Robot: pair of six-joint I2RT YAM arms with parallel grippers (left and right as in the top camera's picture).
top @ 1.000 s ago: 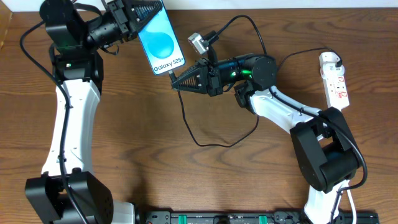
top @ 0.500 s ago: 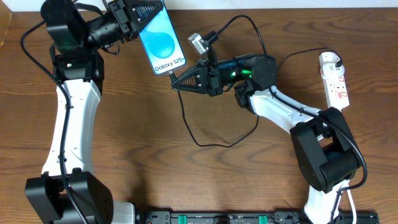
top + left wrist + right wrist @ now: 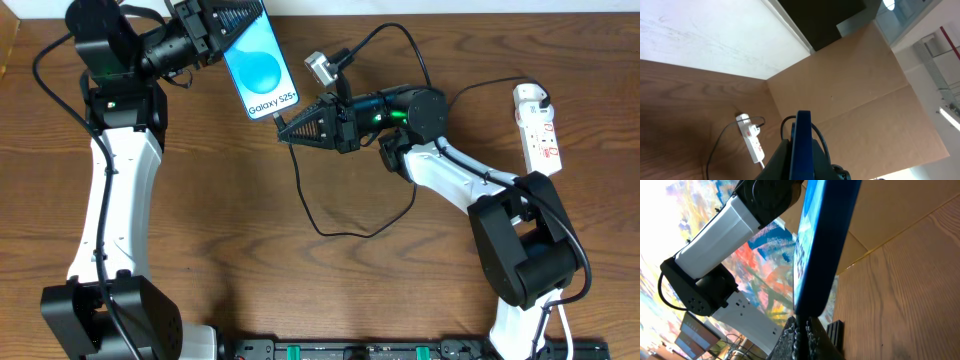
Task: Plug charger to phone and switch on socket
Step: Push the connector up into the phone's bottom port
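Note:
My left gripper (image 3: 240, 22) is shut on the top end of the phone (image 3: 260, 68) and holds it above the table, cyan screen up; the phone shows edge-on in the left wrist view (image 3: 801, 145) and in the right wrist view (image 3: 822, 245). My right gripper (image 3: 281, 132) is shut on the plug tip of the charger, pressed at the phone's bottom edge (image 3: 805, 322). The black charger cable (image 3: 330, 228) loops over the table. The white socket (image 3: 538, 130) lies at the far right, also in the left wrist view (image 3: 752, 142).
A small grey camera block (image 3: 318, 68) sits on the right arm near the phone. A black rail (image 3: 400, 350) runs along the table's front edge. A brown cardboard wall (image 3: 850, 95) stands at each side of the table.

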